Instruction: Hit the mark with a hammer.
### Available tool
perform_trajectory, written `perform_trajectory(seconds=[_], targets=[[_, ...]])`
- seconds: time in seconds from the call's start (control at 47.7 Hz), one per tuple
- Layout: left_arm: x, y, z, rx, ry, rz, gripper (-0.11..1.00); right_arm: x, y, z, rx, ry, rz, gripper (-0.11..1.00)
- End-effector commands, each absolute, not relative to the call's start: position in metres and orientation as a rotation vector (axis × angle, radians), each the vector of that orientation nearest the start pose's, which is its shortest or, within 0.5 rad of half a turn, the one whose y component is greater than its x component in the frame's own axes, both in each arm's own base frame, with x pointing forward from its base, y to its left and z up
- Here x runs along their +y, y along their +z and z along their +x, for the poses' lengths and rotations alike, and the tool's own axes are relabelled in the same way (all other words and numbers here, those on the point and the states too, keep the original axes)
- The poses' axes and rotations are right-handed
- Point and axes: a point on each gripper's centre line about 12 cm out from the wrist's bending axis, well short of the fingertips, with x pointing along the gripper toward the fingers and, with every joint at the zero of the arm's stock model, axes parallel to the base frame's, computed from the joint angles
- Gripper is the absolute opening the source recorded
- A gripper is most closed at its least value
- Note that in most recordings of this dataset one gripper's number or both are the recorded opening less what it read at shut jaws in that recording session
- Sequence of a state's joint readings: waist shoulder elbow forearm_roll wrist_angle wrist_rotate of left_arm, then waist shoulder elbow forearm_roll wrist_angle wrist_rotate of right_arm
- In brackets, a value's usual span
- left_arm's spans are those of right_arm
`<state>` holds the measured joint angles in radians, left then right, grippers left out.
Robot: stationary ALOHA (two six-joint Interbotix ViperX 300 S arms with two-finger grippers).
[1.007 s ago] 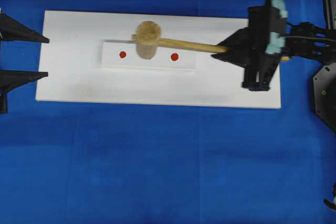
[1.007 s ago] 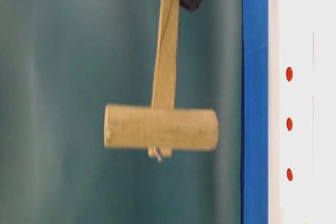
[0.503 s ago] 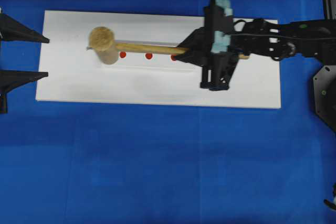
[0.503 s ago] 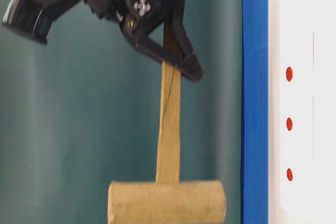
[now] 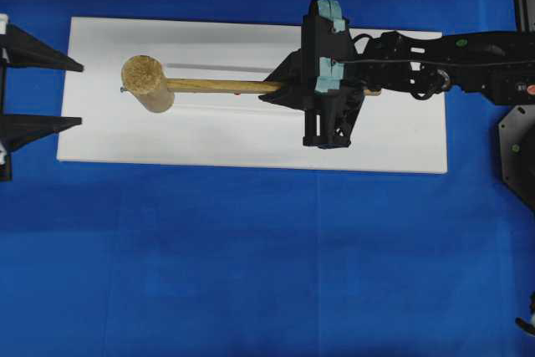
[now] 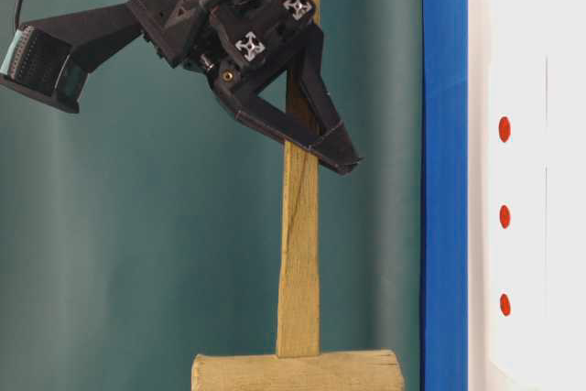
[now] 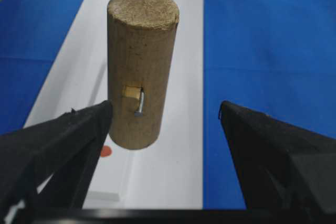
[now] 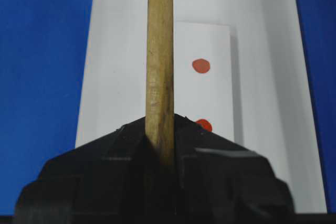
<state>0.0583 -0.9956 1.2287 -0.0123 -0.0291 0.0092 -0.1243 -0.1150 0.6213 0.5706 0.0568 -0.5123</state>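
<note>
Since a second ago my right gripper (image 5: 280,89) has carried the hammer (image 5: 147,84) leftward, past the white strip (image 6: 522,217); its head now hangs off the strip's left end. The arm slants down over the board (image 5: 251,140), jaws clamped on the handle. The mark (image 6: 504,217) is probably under the handle from overhead. My left gripper (image 5: 42,89) waits wide, holding nothing.

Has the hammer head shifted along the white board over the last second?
Yes. In the overhead view the hammer head has travelled left, from over the strip's middle to past its left end on the white board.
</note>
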Motion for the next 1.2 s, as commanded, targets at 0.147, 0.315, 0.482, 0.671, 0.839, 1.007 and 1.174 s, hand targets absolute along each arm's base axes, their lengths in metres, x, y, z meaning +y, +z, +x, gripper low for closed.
perform_trajectory(seconds=[0.147, 0.315, 0.482, 0.671, 0.839, 1.007, 1.174], targets=[[0.017, 0.246, 0.212, 0.158, 0.082, -0.003, 0.81, -0.045, 0.243, 0.391, 0.493, -0.11, 0.092, 0.01], [0.023, 0.24, 0.227, 0.169, 0.101, -0.005, 0.84, -0.044, 0.243, 0.391, 0.495, -0.107, 0.092, 0.01], [0.025, 0.236, 0.248, 0.173, 0.101, -0.005, 0.88, -0.045, 0.244, 0.391, 0.492, -0.108, 0.09, 0.01], [0.028, 0.23, 0.277, 0.215, 0.102, -0.009, 0.91, -0.045, 0.243, 0.391, 0.494, -0.108, 0.091, 0.01], [0.03, 0.227, 0.3, 0.243, 0.098, 0.002, 0.91, -0.045, 0.244, 0.391, 0.492, -0.108, 0.091, 0.01], [0.03, 0.225, 0.307, 0.253, 0.096, 0.016, 0.91, -0.044, 0.243, 0.39, 0.496, -0.107, 0.092, 0.01], [0.031, 0.226, 0.307, 0.253, 0.098, 0.019, 0.89, -0.044, 0.243, 0.391, 0.496, -0.106, 0.09, 0.01]])
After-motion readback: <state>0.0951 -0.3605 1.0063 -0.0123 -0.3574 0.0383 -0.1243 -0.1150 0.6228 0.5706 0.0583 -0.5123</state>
